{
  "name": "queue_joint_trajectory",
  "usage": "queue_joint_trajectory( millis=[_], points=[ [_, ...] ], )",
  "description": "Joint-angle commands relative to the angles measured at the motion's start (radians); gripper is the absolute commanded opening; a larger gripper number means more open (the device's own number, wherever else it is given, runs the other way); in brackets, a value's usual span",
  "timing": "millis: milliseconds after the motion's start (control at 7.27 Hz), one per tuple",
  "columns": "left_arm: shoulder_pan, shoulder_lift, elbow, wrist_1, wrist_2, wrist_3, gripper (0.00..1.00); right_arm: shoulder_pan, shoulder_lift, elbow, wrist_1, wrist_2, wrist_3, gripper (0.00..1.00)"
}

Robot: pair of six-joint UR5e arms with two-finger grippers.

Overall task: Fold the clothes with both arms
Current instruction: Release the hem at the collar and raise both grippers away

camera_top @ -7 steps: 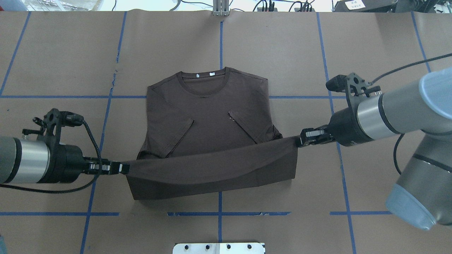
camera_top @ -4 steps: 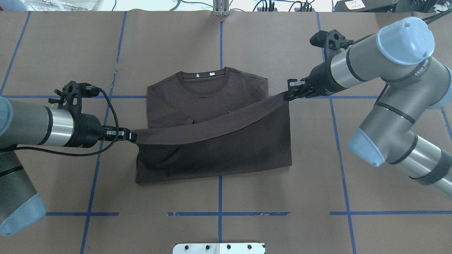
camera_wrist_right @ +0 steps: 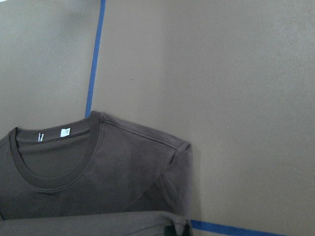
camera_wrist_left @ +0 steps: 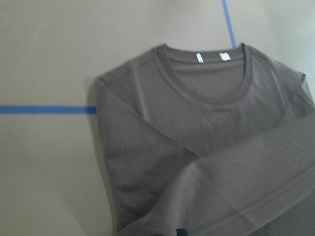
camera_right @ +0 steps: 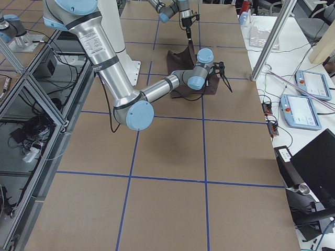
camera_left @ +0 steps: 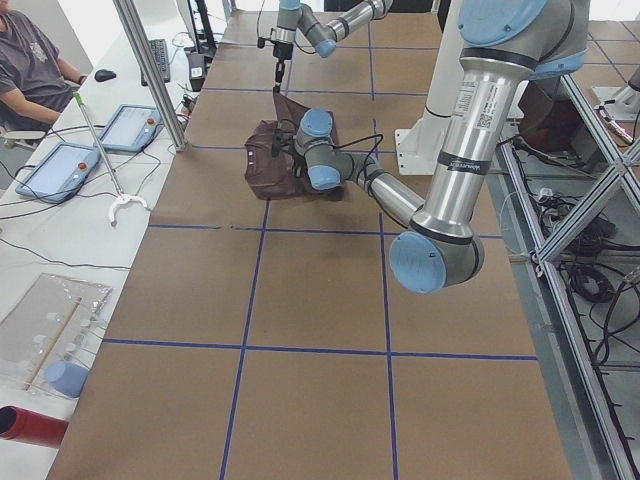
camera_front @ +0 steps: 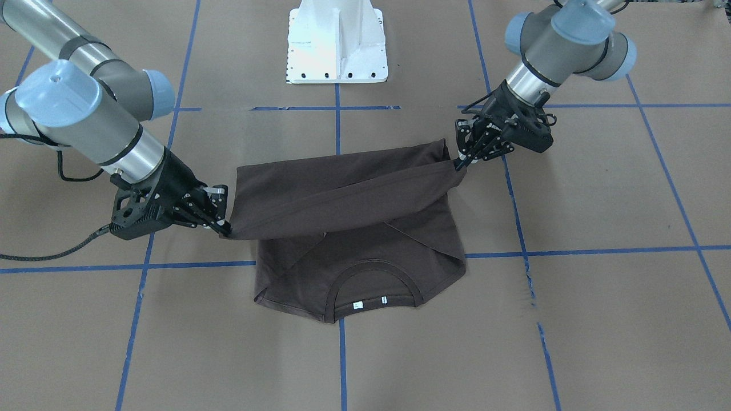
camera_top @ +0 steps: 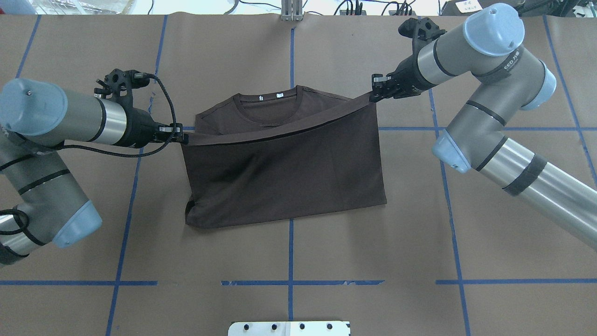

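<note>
Pinches T-shirt (camera_top: 284, 177) hem corners in left gripper (camera_top: 179, 136) and right gripper (camera_top: 373, 93), both clamped on cloth, hem raised over shirt lying mid-surface (camera_top: 373, 242). Hides chest from overhead; leaves collar showing.

Two tubular arms in silver-grey, left arm (camera_top: 70, 119) and right arm (camera_top: 466, 51). Wear light blue caps (camera_top: 494, 21) at every joint, polished silver wrist sleeves (camera_top: 114, 123) and black bands (camera_top: 522, 173) round the tubes. End in black two-finger tools, left gripper (camera_top: 183, 136) and right gripper (camera_top: 373, 96), each under a black camera bracket (camera_top: 120, 80). Black braided cable (camera_top: 166, 95) off the left wrist. Dark lettering (camera_top: 512, 59) on the right arm. White pedestal base (camera_front: 337, 40), dark screws (camera_front: 326, 75) along its plate.
</note>
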Motion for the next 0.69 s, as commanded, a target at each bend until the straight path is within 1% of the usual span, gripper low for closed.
queue_joint_trajectory(
  millis=[0,137,275,550],
  points=[
    [-0.054,-0.025,0.081,-0.001,-0.001,0.056,0.0,0.013,0.031,-0.055,0.006,-0.003,0.001,0.0],
    [-0.074,-0.03,0.107,-0.003,-0.002,0.061,0.0,0.016,0.046,-0.077,0.006,-0.005,0.001,0.0],
    [-0.074,-0.059,0.132,-0.006,-0.002,0.065,0.0,0.016,0.075,-0.105,0.006,-0.005,0.001,0.0],
    [-0.071,-0.111,0.178,-0.006,0.001,0.053,0.0,0.016,0.144,-0.183,0.006,-0.035,0.003,0.0]
  ],
)
